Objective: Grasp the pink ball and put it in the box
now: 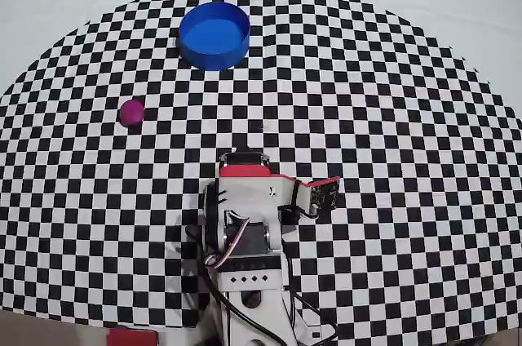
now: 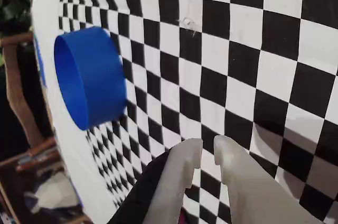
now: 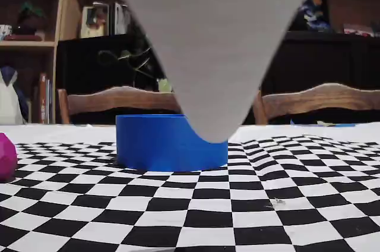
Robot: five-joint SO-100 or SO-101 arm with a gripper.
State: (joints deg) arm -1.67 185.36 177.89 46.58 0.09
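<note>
Pink ball (image 1: 131,112) is sitting on the checkered mat (image 1: 391,117) in the overhead view, down and to the left of the box (image 1: 214,35), well apart from it and touching nothing else. In the fixed view the pink ball (image 3: 6,157) is showing only partly at the left edge, again to the left of the box (image 3: 169,143) with bare mat between them. The box, a round blue tub with low walls, is standing upright near the far curved edge of the mat in the overhead view, and nothing is lying inside it there.

The arm (image 1: 249,215) is sitting folded at the near edge of the mat in the overhead view, well below the box and to the right of the ball; the fingers cannot be made out from above. In the wrist view the gripper (image 2: 207,147) is hanging over the mat with its two pale fingers (image 2: 177,182) nearly together, only a narrow slit between the tips, and nothing is being held between them. The box (image 2: 92,76) is lying up and to the left of those tips in that view, clear of them. A large blurred grey shape (image 3: 208,44) is hanging in front of the box in the fixed view, hiding part of its rim, with wooden chair backs (image 3: 116,100) standing behind the box.
</note>
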